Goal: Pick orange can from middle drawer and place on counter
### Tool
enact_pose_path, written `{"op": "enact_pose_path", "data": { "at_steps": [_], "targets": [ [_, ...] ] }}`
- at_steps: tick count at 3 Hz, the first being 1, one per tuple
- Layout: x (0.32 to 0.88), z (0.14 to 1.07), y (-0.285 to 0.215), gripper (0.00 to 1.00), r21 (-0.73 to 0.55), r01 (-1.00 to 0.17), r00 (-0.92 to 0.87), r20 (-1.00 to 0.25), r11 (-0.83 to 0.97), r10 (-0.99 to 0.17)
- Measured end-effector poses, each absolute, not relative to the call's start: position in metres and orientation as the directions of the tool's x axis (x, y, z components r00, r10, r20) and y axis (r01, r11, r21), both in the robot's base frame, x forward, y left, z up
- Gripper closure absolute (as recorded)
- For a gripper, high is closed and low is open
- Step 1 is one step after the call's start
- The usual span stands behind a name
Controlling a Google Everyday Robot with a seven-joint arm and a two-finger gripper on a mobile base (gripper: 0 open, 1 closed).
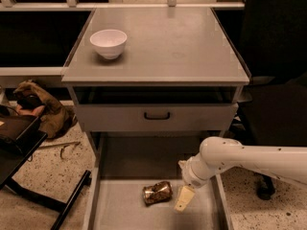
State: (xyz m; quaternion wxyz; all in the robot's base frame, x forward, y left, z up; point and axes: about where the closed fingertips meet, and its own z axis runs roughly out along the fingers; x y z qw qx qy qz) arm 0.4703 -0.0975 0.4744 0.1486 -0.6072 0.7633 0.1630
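- The orange can point(157, 192) is lying on its side on the floor of the middle drawer point(120, 210), which is standing pulled out at the 6 o'clock edge of the view.
- The can is looking dented and is sitting near the middle of the drawer floor, apart from both low side walls.
- The gripper point(184, 201) is hanging inside the drawer just beside the can, at the can's 3 o'clock side; contact between them is not showing.
- Both cream-coloured tips of the gripper are showing, and it is set wide open; it is holding nothing that can be seen.
- The white arm point(249, 159) is reaching in from the 3 o'clock edge and bending down toward the drawer.
- The counter point(192, 47) is lying above the drawers, toward 12 o'clock, carrying a white bowl point(108, 43) near its 10 o'clock corner.
- A shallower drawer front point(201, 118) with a black handle point(157, 115) is sitting closed between the counter and the open drawer.
- A brown cloth point(41, 107) is lying on the speckled floor at 9 o'clock.
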Motion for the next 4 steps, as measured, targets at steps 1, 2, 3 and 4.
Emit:
{"op": "enact_pose_path", "data": {
  "at_steps": [1,2,3,4],
  "targets": [
    [0.470,0.467,-0.092,0.00,0.076,-0.977,-0.212,-0.425,0.199,-0.880],
    [0.473,0.446,-0.063,0.00,0.089,-0.987,-0.158,-0.432,0.132,-0.888],
    [0.471,0.418,-0.033,0.00,0.119,-0.991,-0.108,-0.450,0.061,-0.887],
    [0.467,0.402,-0.010,0.00,0.128,-0.992,-0.067,-0.466,0.007,-0.882]
  ]
}}
